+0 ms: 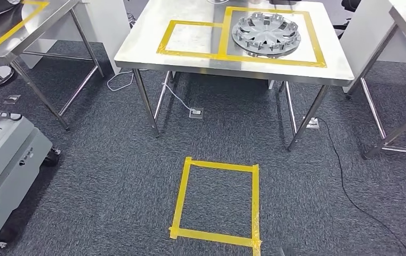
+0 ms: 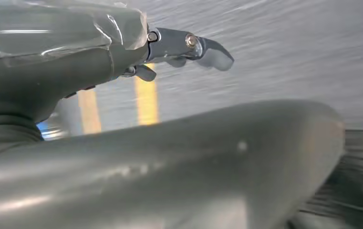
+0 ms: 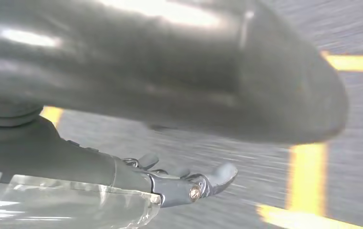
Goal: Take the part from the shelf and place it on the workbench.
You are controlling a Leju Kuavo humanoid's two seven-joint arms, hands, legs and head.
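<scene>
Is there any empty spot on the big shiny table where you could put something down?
Yes. On the table, the smaller yellow tape square is bare, just left of the wheel cover. The strip of tabletop in front of the tape, along the near edge, is bare too. The bigger taped square is crowded: the wheel cover takes up most of it.

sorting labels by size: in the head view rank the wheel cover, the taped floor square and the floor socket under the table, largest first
1. taped floor square, though nearer the camera
2. wheel cover
3. floor socket, clearly smallest
</scene>
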